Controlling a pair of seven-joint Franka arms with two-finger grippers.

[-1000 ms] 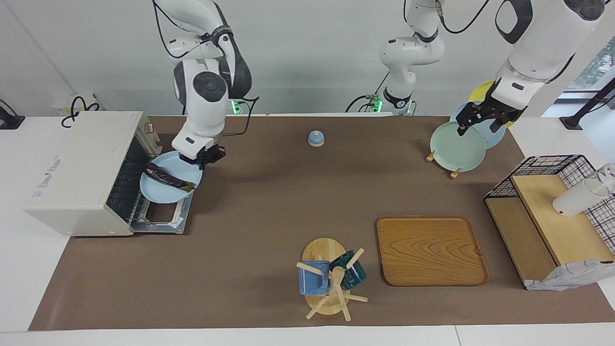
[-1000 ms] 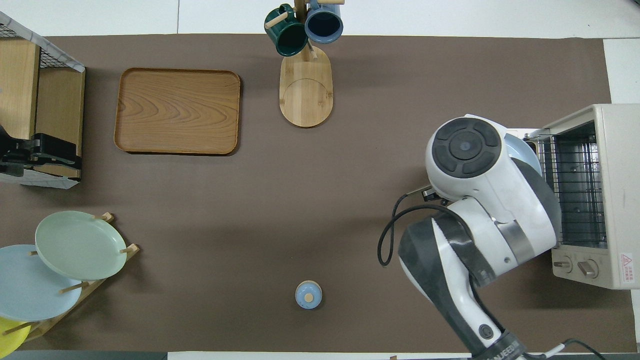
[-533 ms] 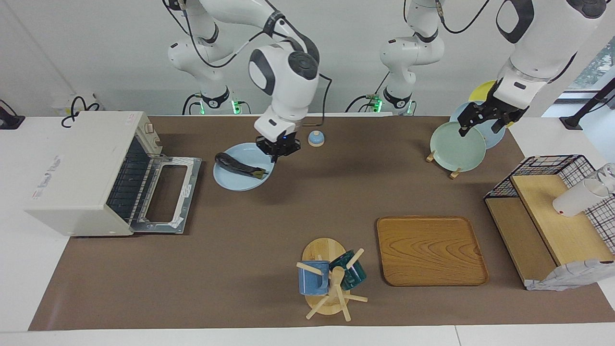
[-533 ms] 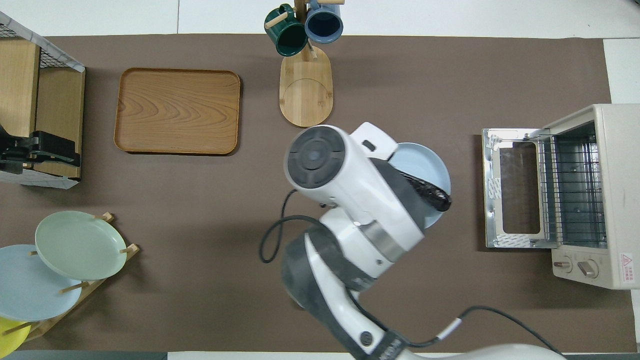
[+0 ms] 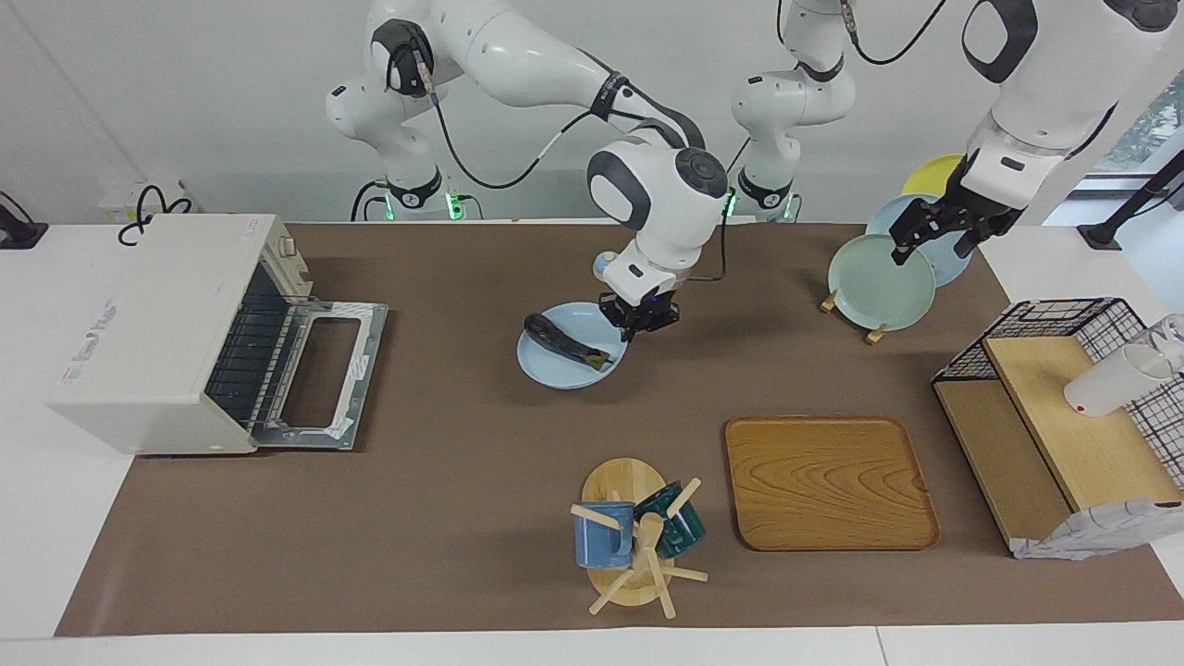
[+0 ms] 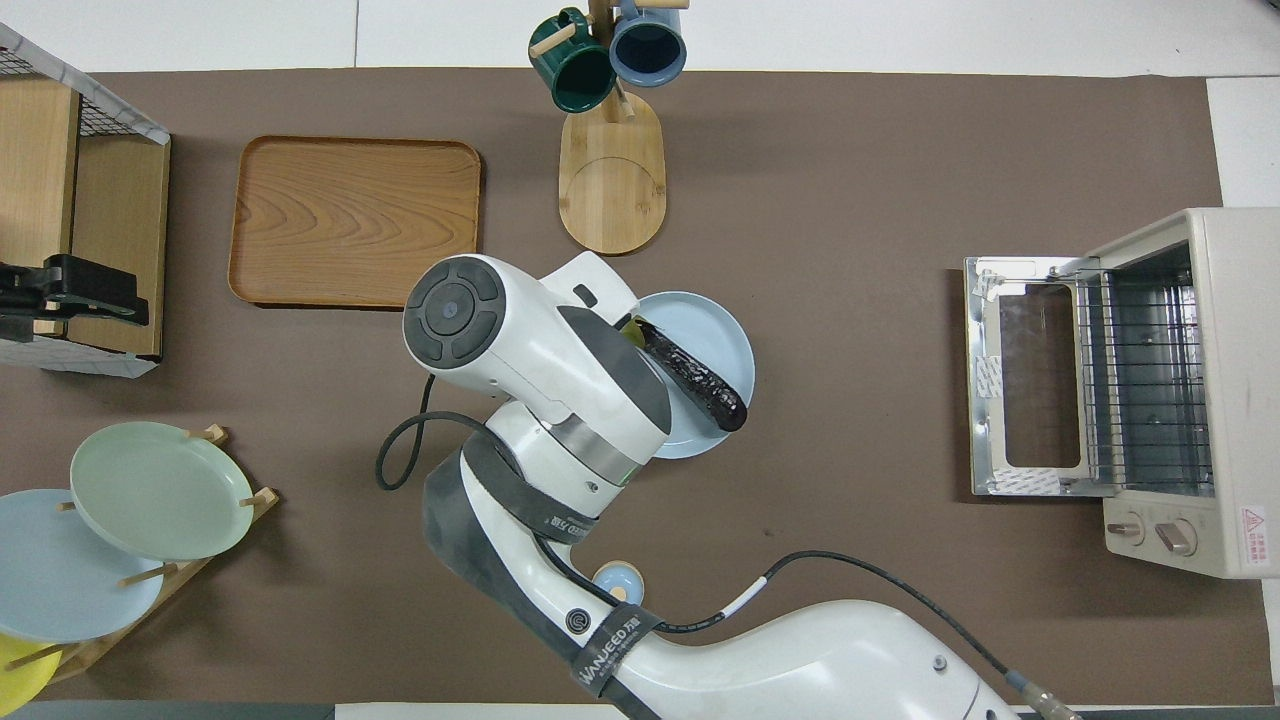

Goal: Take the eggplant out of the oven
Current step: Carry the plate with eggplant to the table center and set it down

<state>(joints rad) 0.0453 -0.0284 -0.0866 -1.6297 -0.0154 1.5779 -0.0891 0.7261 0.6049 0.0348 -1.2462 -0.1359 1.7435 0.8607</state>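
The right pincer (image 5: 640,321), shut on the blue plate (image 5: 555,365), has carried the eggplant (image 5: 564,340) far from the oven (image 5: 148,333) to mid-worktop, so it is out; the left pincer (image 5: 939,233) waits open.

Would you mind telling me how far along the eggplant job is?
Done: the eggplant is out of the open oven. In hand: the right gripper carries it on a blue plate over mid-table. Left: setting the plate down. The left gripper waits open near the plate rack.
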